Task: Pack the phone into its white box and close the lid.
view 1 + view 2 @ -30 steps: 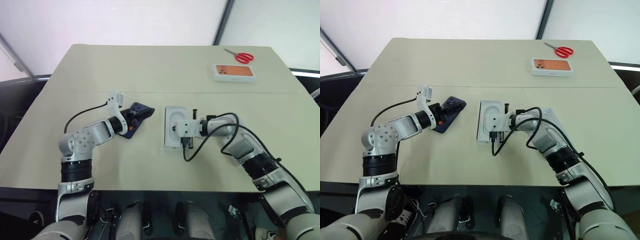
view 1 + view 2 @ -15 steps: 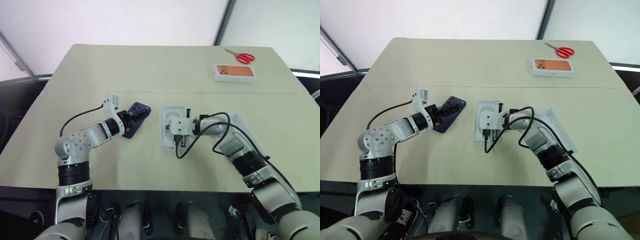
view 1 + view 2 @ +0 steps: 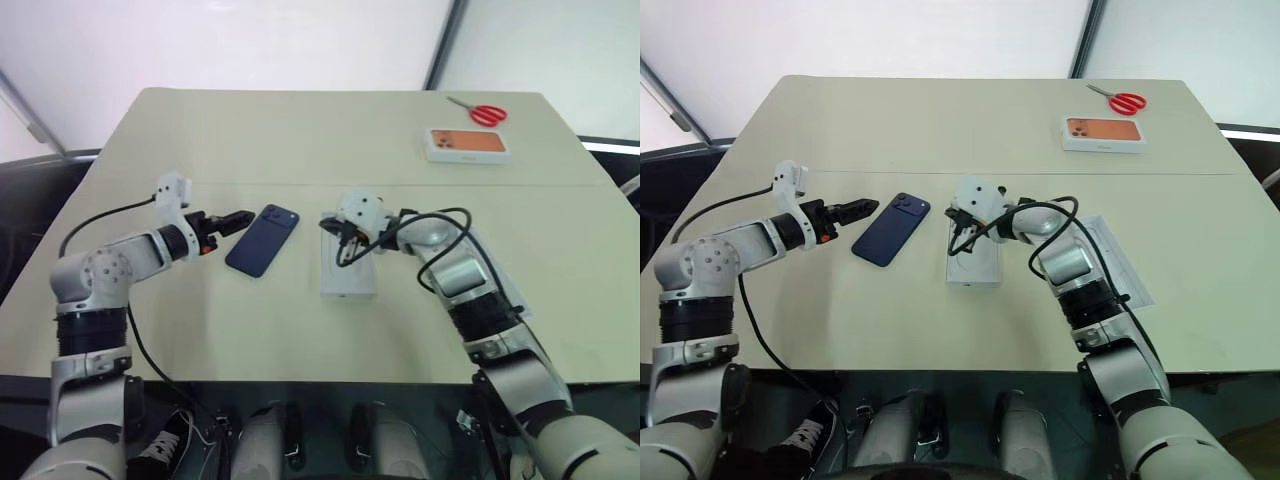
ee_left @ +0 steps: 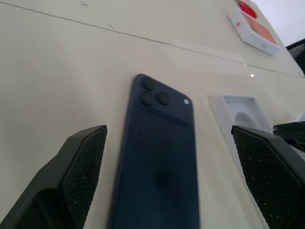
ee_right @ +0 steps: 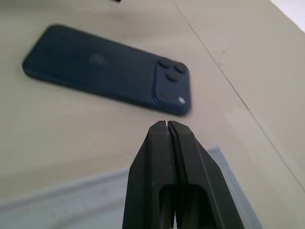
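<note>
The dark blue phone point(image 3: 262, 240) lies flat on the table, back up, with its camera block at the far end. My left gripper point(image 3: 232, 218) hangs open just left of it, and the phone point(image 4: 162, 157) lies between and beyond the two fingers without touching them. The white box point(image 3: 348, 285) sits right of the phone, with a moulded white insert point(image 4: 240, 112) showing in its top. My right gripper point(image 3: 958, 222) is shut on nothing over the box's far left corner and points at the phone point(image 5: 105, 69). The lid point(image 3: 1118, 262) lies open side up, partly under my right forearm.
A white box with an orange phone picture point(image 3: 468, 145) and red scissors point(image 3: 485, 113) lie at the table's far right. A black cable loops off my right wrist above the white box. The table's front edge runs close below both arms.
My left gripper has drawn back to the left off the phone, which now lies uncovered. My right gripper has rolled, risen and moved left to the white box's far corner. The box has shifted slightly left.
</note>
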`<state>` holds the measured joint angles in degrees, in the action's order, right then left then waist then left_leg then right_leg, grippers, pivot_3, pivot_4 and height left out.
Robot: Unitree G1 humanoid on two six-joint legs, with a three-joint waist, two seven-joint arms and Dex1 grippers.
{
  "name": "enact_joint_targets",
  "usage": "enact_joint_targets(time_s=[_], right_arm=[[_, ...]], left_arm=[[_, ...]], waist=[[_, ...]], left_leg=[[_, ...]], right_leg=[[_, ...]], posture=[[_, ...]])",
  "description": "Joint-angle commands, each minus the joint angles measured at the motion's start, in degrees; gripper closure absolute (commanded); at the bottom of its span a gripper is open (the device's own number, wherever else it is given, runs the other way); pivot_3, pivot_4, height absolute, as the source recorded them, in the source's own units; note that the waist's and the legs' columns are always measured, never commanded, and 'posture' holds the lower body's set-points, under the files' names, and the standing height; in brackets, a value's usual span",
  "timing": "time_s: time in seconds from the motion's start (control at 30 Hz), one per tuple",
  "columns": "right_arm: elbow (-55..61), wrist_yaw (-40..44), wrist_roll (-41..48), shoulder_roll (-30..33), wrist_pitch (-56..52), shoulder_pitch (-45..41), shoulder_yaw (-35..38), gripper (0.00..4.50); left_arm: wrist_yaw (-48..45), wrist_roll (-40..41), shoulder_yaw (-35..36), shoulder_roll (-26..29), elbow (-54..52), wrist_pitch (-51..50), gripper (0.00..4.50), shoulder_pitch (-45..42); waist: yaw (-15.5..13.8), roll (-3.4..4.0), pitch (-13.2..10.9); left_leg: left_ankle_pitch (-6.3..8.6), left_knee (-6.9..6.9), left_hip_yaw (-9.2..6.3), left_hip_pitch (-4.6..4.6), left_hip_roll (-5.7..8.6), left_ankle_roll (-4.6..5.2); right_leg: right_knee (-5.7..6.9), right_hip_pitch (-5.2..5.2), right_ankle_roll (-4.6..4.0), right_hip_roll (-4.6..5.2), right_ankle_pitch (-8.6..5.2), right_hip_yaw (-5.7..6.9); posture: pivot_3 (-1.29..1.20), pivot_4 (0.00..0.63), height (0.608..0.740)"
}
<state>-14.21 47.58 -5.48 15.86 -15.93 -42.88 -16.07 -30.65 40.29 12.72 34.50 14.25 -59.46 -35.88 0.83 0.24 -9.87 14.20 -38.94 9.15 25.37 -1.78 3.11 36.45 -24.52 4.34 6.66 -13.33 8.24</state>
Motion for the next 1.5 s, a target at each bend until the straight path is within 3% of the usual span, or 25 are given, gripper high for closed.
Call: enact_joint_targets(time_s=[0.03,0.33,0.6,1.07,1.5], right_arm=[[-1.1,-2.4,-2.4,-2.6,-1.1,-2.1,-3.3,4.44],[-11.8,-5.8,-8.3,-7.1,-5.4,-6.7,-9.5,4.44],[-15.1,-7.0,-8.3,-9.6,-4.7,-8.4,-9.4,4.44],[-15.1,-7.2,-8.6,-7.9,-3.1,-7.8,-8.7,4.44],[-15.6,-7.3,-9.5,-8.1,-2.0,-7.9,-8.5,4.44]], left_arm=[[-8.7,-3.5,-4.9,2.2,4.9,2.9,0.08,-2.3],[-24.6,-16.3,-15.7,1.8,26.5,14.4,0.08,-11.0],[-31.2,-23.0,-19.5,-1.6,34.2,16.5,0.08,-13.3],[-31.9,-20.6,-17.6,-8.4,24.2,2.4,0.08,-11.1],[-22.2,-24.3,-14.1,-7.1,24.1,-2.9,0.08,-16.1]], waist=[[-0.1,0.00,0.0],[0.1,0.00,0.0],[0.1,0.04,0.2],[-0.2,0.03,0.2],[-0.2,0.04,0.3]], left_leg=[[0.06,0.00,0.01,0.00,0.01,-0.10],[0.06,0.00,0.12,0.05,0.03,-0.15],[0.04,-0.01,0.14,-0.02,0.05,-0.15],[-0.03,-0.07,0.01,-0.08,0.20,0.04],[-0.02,-0.07,-0.05,-0.24,0.24,0.03]], right_leg=[[0.00,-0.01,0.00,0.01,0.00,0.00],[0.18,-0.16,-0.01,0.04,-0.01,-0.03],[0.33,-0.16,0.02,0.08,-0.04,-0.10],[0.51,-0.07,0.15,0.23,-0.14,-0.14],[0.55,0.08,0.17,0.28,-0.16,-0.13]], posture=[[0.00,0.150,0.738],[0.00,0.150,0.738],[0.00,0.150,0.738],[0.00,0.150,0.738],[0.00,0.150,0.738]])
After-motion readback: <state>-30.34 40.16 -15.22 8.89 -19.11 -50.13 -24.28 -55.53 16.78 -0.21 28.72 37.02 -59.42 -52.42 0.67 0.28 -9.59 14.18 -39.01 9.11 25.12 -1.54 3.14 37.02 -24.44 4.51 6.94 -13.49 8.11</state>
